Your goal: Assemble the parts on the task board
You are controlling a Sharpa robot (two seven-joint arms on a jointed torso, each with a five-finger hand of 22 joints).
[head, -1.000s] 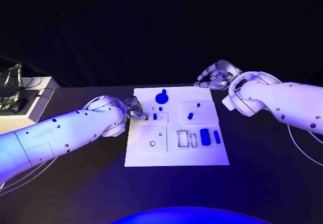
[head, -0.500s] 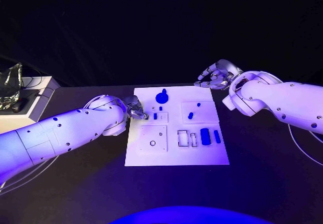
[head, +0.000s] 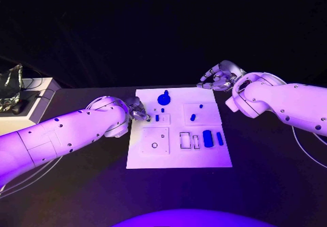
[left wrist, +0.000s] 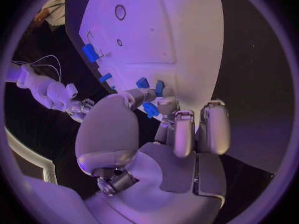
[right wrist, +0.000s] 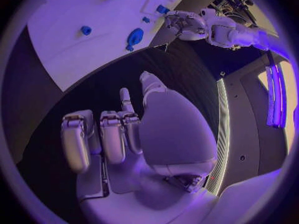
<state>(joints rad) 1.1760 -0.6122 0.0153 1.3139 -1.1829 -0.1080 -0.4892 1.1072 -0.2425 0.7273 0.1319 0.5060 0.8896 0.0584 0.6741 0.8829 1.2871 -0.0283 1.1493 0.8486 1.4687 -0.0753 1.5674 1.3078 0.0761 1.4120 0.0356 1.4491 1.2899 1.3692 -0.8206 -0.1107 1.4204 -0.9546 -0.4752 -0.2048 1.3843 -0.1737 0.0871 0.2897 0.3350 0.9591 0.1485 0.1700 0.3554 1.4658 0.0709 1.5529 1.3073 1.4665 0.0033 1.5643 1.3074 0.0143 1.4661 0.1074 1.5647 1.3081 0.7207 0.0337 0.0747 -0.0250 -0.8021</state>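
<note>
Well, the white rectangular task board [head: 178,151] still shows empty slots and loose small blue plastic parts [head: 207,138]. The left hand [head: 136,109] pinches one blue piece [left wrist: 150,109] at the board's edge; the right hand [head: 219,78] hovers clear, fingers curled around nothing.

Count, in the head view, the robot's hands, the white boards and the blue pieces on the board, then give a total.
Hands: 2, the left hand and the right hand
White board: 1
Blue pieces: 7
Total: 10
</note>
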